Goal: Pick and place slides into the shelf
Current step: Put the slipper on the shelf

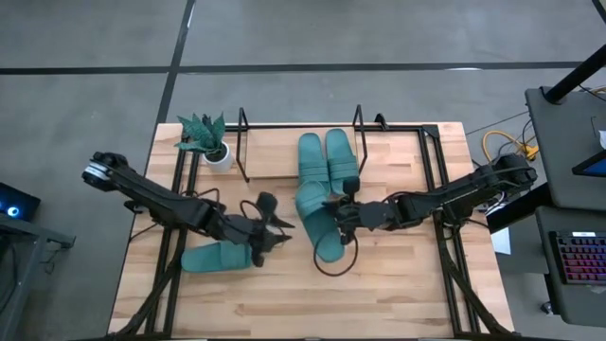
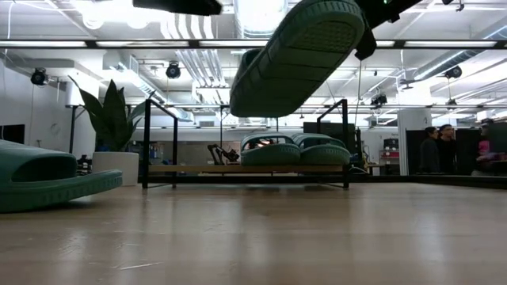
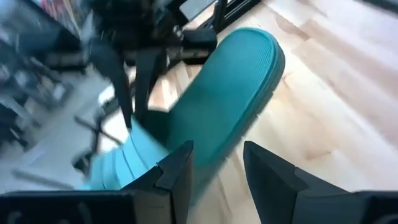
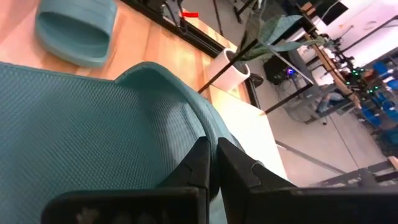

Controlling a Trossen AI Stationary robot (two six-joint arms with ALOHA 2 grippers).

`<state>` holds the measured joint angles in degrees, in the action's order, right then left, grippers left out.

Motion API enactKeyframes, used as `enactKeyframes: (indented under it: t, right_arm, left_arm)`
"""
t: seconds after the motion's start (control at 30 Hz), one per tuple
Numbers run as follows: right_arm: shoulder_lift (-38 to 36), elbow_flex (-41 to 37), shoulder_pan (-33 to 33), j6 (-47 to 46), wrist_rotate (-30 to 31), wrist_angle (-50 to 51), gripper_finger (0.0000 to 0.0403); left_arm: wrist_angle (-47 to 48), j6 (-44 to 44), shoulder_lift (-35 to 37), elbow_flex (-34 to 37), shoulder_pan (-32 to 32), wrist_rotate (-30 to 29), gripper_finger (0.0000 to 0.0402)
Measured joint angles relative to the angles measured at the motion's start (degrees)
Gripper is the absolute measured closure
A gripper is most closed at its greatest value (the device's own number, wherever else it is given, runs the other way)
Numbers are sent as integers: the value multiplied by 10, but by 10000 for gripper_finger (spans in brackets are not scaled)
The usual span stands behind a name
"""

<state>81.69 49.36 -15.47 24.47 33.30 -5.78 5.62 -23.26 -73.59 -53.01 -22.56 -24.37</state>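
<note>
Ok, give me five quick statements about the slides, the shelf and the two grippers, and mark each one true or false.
1. Two slides lie on the shelf. True.
2. The right gripper holds a slide clear of the table. True; the low view shows it in the air.
3. The left gripper is shut on a slide. False; it is open above the slide on the table.
4. The potted plant stands on the shelf. False; it stands beside it.
5. All four slides are shelved. False; two are.
</note>
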Motion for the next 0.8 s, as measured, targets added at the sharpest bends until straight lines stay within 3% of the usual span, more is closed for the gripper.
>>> enactKeyframes:
  t: [0.13,0.3,0.5,0.6,0.8]
  right_arm:
    - [0,0,0,24,0,-55,394]
    - [1,0,6,83,-2,-143,394]
    - [1,0,44,95,-2,-180,394]
    - [7,0,72,97,-2,-191,394]
    - [51,0,133,102,-13,-297,394]
  left_arm:
    - [26,126,46,15,-1,-2,276]
    - [-60,213,70,88,-4,-47,276]
    - [-209,195,85,193,-27,-152,276]
    - [-247,143,109,211,-45,-157,276]
    - [-250,139,146,222,-82,-171,276]
